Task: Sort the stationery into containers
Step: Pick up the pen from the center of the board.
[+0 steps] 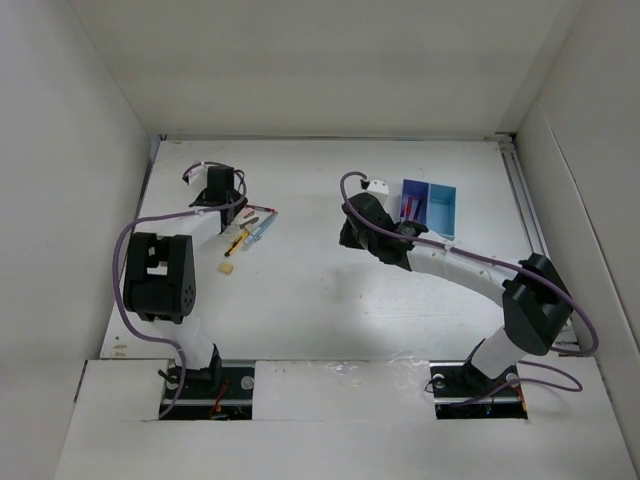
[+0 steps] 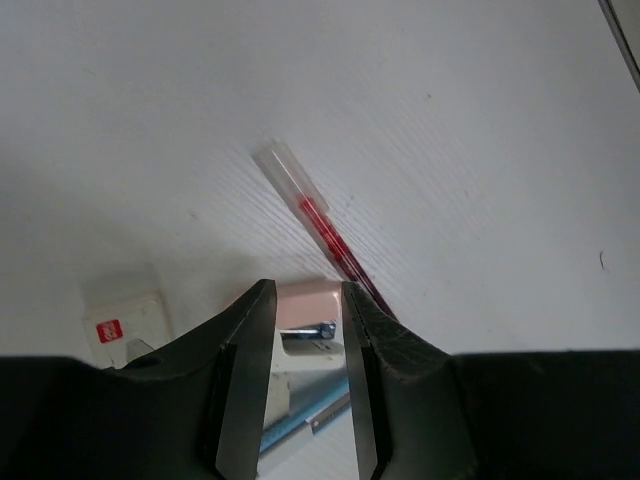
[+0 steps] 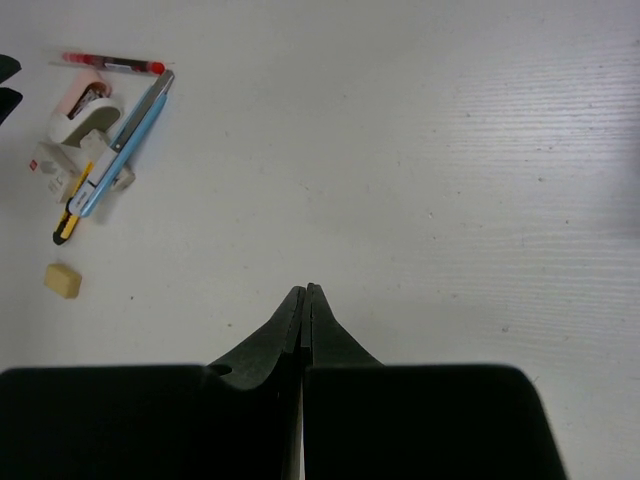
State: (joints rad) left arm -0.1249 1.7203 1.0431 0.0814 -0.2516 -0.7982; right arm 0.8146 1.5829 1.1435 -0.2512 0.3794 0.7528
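Observation:
The stationery lies in a small pile: a red pen, a light-blue pen, a pink-and-white tape dispenser, a white eraser with a red label and a yellow-and-black stick. A tan eraser lies apart, nearer the arms. My left gripper hangs over the pile, open, with the dispenser below the gap. The containers stand at the back right, dark blue with red pens inside and cyan. My right gripper is shut and empty, just left of the trays.
White walls close the table in on the left, back and right. Purple cables loop along both arms. The right arm's forearm stretches diagonally from its base toward the trays.

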